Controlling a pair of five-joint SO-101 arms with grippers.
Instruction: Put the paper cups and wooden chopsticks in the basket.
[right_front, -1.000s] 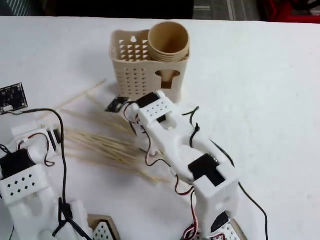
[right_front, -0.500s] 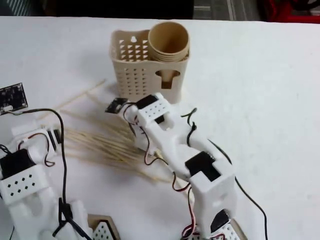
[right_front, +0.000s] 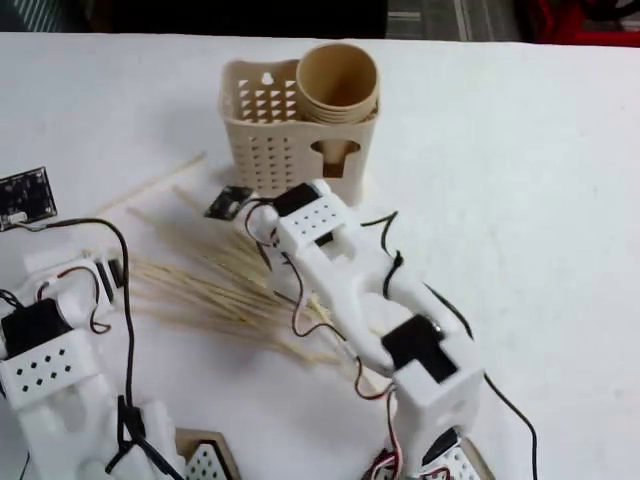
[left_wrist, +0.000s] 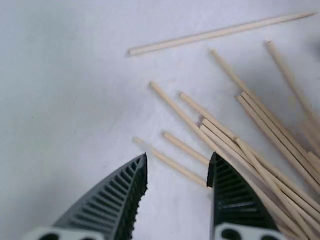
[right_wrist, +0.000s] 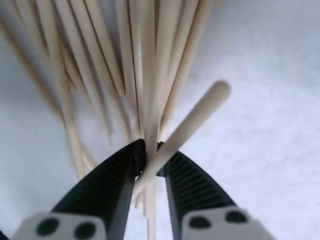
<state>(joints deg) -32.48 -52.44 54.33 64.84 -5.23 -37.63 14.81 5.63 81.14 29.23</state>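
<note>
R gripper (right_wrist: 149, 150) pinched on a few wooden chopsticks (right_wrist: 145, 75), one tilted up across its jaws, per R wrist view. L gripper (left_wrist: 177, 161) spread, more sticks lying flat under & ahead of its tips. High view adds basket (right_front: 262, 160) just ahead of R gripper, paper cups (right_front: 338, 78) stacked inside.
</note>
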